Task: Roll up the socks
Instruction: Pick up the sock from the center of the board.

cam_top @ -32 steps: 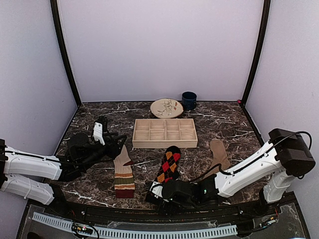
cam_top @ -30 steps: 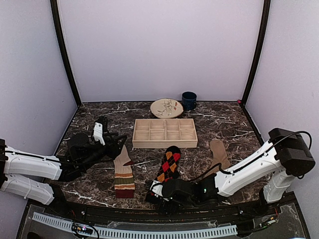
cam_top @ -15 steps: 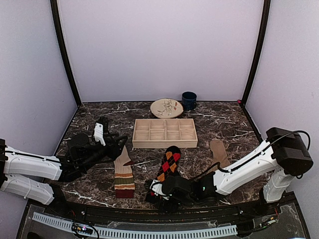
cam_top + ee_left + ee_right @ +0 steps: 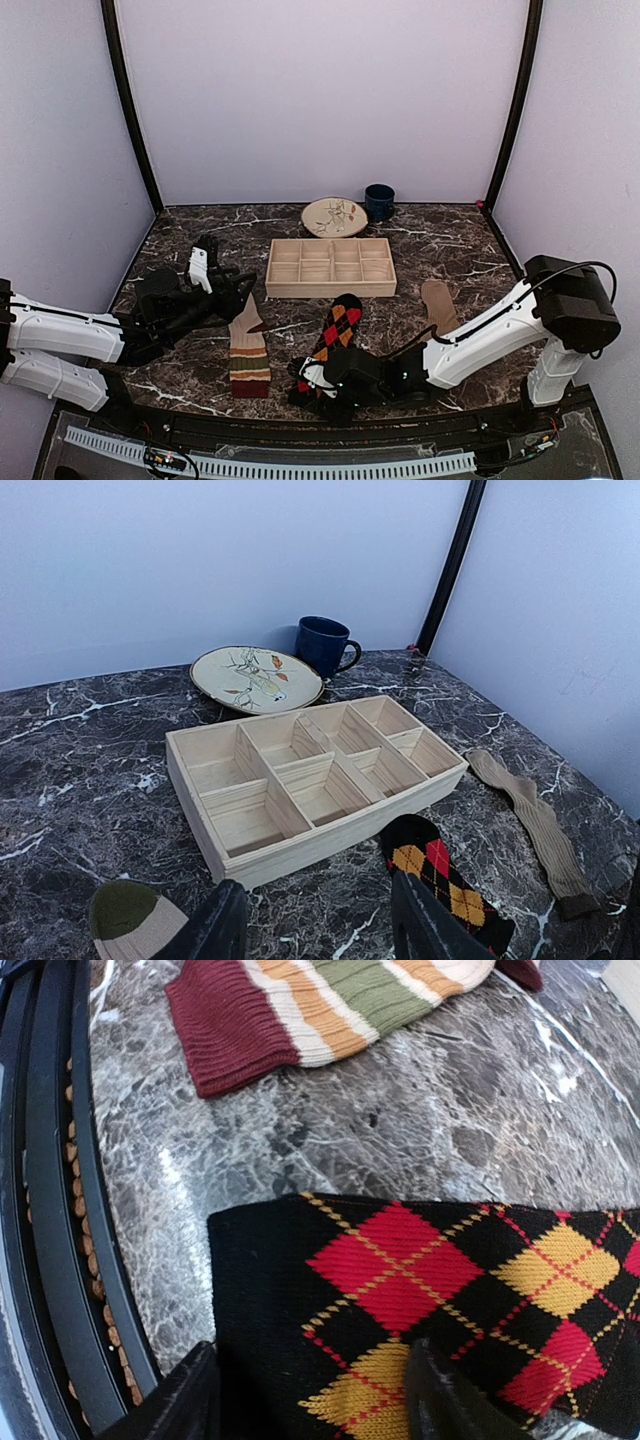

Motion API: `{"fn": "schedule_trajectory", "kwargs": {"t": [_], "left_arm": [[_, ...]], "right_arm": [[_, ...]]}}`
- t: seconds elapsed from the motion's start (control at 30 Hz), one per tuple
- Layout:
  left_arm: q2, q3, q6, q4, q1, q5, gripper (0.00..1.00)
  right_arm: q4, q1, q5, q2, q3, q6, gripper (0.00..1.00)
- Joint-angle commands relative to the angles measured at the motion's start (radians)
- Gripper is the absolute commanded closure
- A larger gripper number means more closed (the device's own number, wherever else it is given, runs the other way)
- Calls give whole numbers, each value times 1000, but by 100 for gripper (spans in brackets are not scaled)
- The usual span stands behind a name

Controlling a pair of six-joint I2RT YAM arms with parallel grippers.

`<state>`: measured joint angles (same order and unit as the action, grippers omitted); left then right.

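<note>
1. The argyle sock (image 4: 400, 1290) lies along the table (image 4: 460, 250), from the near edge toward the tray (image 4: 330, 289).
2. Its cuff sits between the spread jaws of the right gripper (image 4: 310, 1375), the nearer arm.
3. The left gripper (image 4: 315, 925), jaws spread on nothing, is by the striped sock (image 4: 247, 350).
4. The tan sock (image 4: 438, 305) lies toward the right edge.
5. The tray's compartments hold nothing.

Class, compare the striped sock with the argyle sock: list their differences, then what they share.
The striped sock is beige with coloured bands; the argyle sock is black with red-orange diamonds. The fingers of the right gripper straddle the argyle sock's near end; none straddle the striped sock. Both lie flat and unrolled.
</note>
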<state>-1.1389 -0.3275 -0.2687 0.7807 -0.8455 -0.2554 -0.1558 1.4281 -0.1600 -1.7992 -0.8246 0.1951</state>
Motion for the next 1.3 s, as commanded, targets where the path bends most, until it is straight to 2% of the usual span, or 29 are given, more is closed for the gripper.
{"fn": "schedule_trajectory", "kwargs": {"t": [0.0,0.2,0.37,0.63,0.9,1.1,1.27], "left_arm": [[3,-16,79,-167,-7,-147,47],[-3,-18,79,-164,-9,-149,47],[-15,-22,79,-161,-10,-149,47],[-42,-26,76,-155,-13,-145,46],[-24,-4,77,-135,-24,-131,45],[-13,4,77,-139,-33,-142,45],[0,10,72,-145,-39,-153,45]], "right_arm": [[8,-15,64,-32,20,24,44],[1,-18,89,-19,31,31,59],[-6,-18,103,-4,26,39,62],[-65,-31,115,73,37,77,60],[-166,-98,206,112,81,165,61],[-138,-86,220,106,76,142,57],[6,3,130,51,-13,105,49]]}}
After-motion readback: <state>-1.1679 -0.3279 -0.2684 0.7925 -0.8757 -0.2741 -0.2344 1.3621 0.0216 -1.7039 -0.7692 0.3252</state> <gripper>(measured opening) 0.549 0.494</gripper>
